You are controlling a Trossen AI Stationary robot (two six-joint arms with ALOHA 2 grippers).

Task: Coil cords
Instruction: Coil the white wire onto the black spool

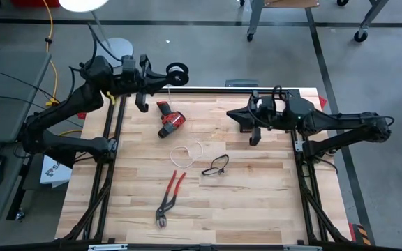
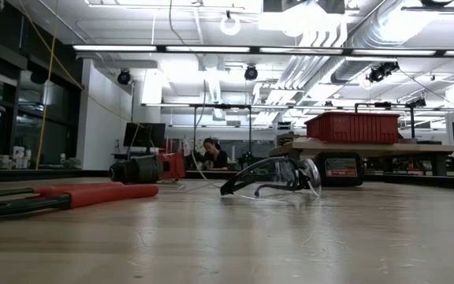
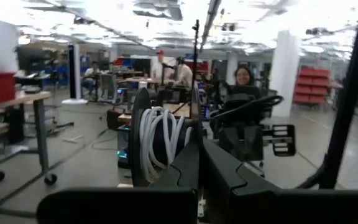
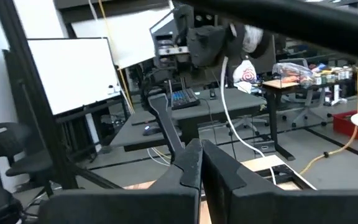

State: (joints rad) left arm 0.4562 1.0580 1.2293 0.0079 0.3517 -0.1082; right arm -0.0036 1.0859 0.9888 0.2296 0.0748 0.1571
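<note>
My left pincer [image 1: 165,75] grips the small black spool [image 1: 177,72] at the worktop's [image 1: 257,202] far edge; white cord [image 3: 157,142] winds round it, the rest trailing in a loose loop [image 1: 187,152] mid-worktop.

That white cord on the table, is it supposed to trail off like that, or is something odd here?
Nothing looks odd. The spool is held up past the table's far edge by the shut left gripper, only partly wound, while the cord trails down to a loose loop on the table.
</note>
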